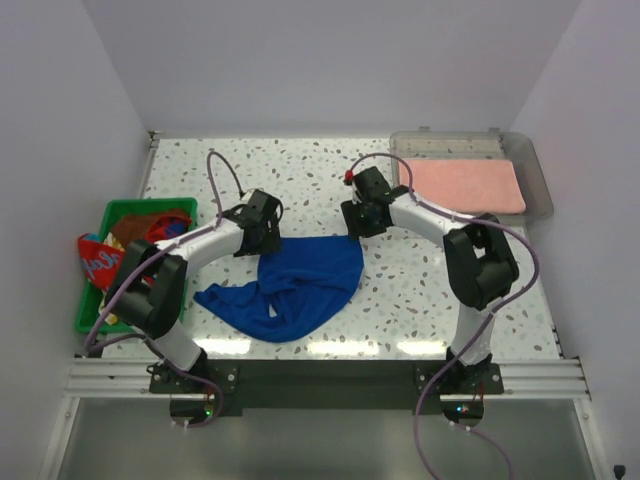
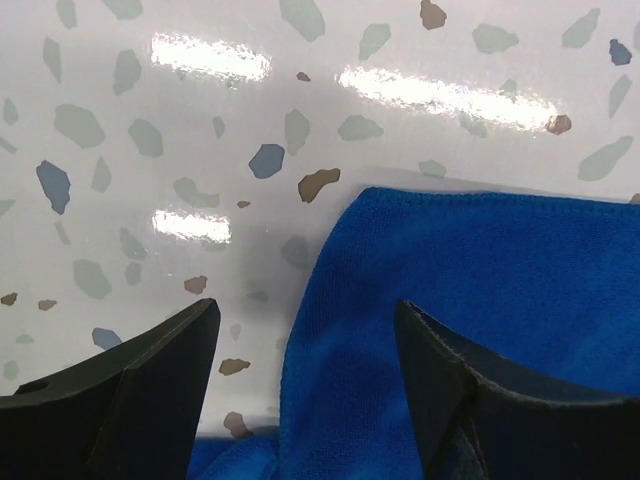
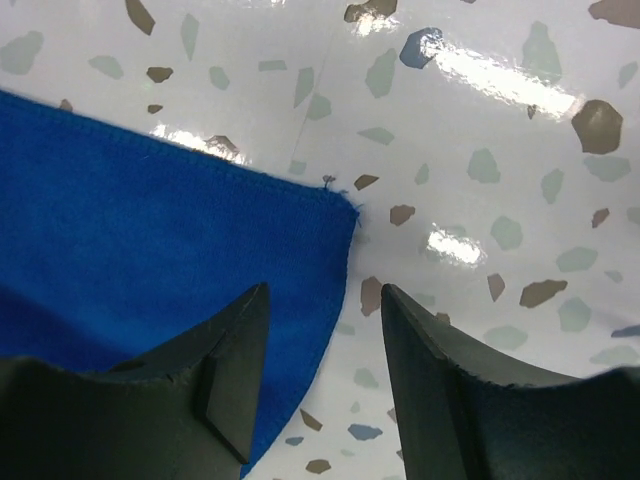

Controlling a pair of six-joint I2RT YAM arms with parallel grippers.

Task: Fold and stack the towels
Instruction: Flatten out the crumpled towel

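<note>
Blue towel [image 1: 300, 285]: on table [image 1: 420, 300], between the two grippers and just nearward of them, unfolded. Far edge fairly straight, running from one gripper to the other. Rest, back toward the arm bases, bunched and wrinkled, with a tail trailing nearward and left of the left gripper. Not spread flat, no fold in it yet.

Left gripper [image 2: 305, 308]: jaws well apart, holding nothing. Over the towel's far-left corner, with the cloth edge passing under the gap. One finger [image 2: 500, 400] above blue, the other above bare table. Cannot tell whether the tips touch the cloth.

Right gripper [image 3: 323, 291]: jaws parted, empty. Far-right corner of the towel just ahead of the tips, side hem running under the gap. One finger [image 3: 190, 400] over blue, the other over bare table.

Pink towel [image 1: 468, 186]: folded flat in tray [image 1: 535, 170], beyond and right of the right gripper. Looks done, probably the bottom of the stack.

Basket [image 1: 90, 310], left of the left gripper: patterned towel [image 1: 98, 262] hanging over the rim, brown towel [image 1: 135, 228] inside. Possibly more underneath, too buried to tell. None folded.

Progress, as a judgement: one towel finished, so early in the job. Blue one at the flattening stage, far corners laid out, near half a mess. Left to do: smooth the near half, fold, place on pink, then the same for everything in the basket.
</note>
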